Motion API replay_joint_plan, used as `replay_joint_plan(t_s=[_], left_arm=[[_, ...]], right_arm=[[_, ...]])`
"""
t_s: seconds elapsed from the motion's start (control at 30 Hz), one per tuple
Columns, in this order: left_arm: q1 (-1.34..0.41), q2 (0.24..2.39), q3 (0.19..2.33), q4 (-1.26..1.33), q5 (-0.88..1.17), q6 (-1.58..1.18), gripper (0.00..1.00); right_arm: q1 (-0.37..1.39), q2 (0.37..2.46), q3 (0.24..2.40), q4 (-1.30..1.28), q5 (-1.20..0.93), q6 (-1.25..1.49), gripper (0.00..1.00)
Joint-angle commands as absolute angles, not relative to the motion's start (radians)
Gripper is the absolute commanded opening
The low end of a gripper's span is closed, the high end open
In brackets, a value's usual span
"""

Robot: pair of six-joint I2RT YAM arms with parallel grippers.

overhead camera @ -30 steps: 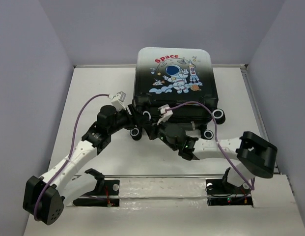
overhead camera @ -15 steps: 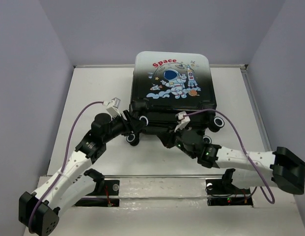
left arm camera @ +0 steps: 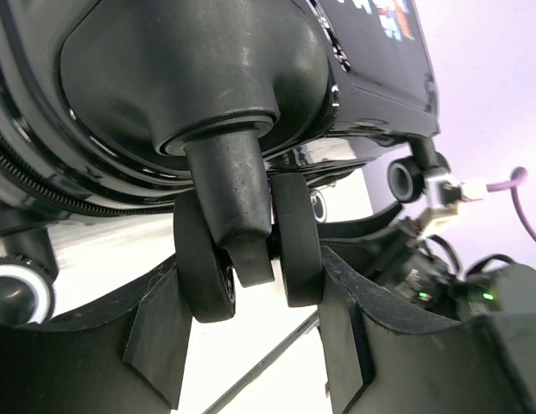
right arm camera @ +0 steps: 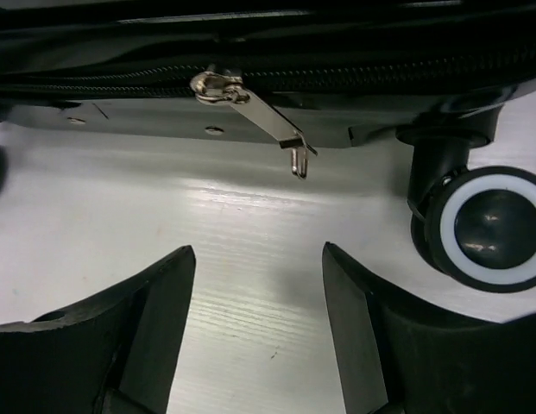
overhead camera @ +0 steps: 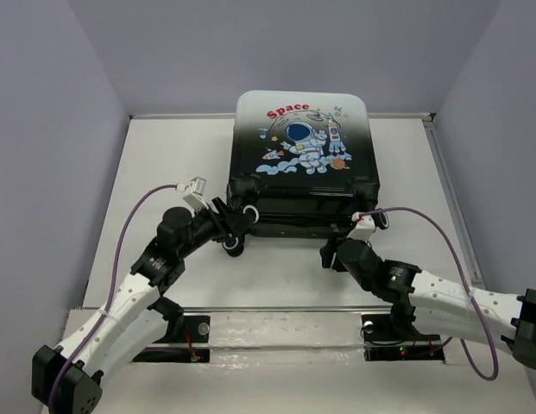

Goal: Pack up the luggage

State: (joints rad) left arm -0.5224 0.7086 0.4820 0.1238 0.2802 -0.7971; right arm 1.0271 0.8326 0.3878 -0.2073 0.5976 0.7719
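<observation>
Since the luggage (overhead camera: pixel 302 164) lies shut on the table (overhead camera: pixel 164 172), wheels toward the arms, its inside is hidden. The left gripper (left arm camera: pixel 253 276) clamps the twin-wheel caster (left arm camera: pixel 242 233) at its near-left corner. The right gripper (right arm camera: pixel 257 250), jaws parted and empty, hangs just before the luggage's zipper pull (right arm camera: pixel 259 112).

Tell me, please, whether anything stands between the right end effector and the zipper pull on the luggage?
Nothing visible does. The right end effector is open and faces the zipper pull on the luggage; only bare table lies between them. A wheel sits off to one side.
</observation>
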Motion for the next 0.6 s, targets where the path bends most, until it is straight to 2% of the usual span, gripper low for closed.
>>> replay_joint_plan(t_s=[0.0,0.1,0.2,0.33,0.5,0.57], left_arm=[[-0.540,0.624,0.494,0.291,0.365,-0.738,0.06],[-0.540,0.624,0.479,0.304,0.380,-0.739,0.06],[-0.540,0.627,0.463,0.313,0.388,-0.738,0.06],[-0.540,0.631,0.443,0.336,0.403,-0.752,0.06],[-0.540,0.617,0.425,0.359,0.417,-0.779,0.06],[-0.540,0.606,0.423,0.359,0.419,-0.785,0.06]], right_arm=[[0.980,0.870,0.436,-0.258,0.701,0.801,0.68],[0.950,0.862,0.445,-0.150,0.742,0.701,0.71],[0.919,0.833,0.417,-0.016,0.698,0.563,0.70],[0.910,0.833,0.390,0.239,0.709,0.372,0.65],[0.873,0.883,0.351,0.477,0.695,0.285,0.63],[0.873,0.928,0.336,0.553,0.701,0.247,0.59]])
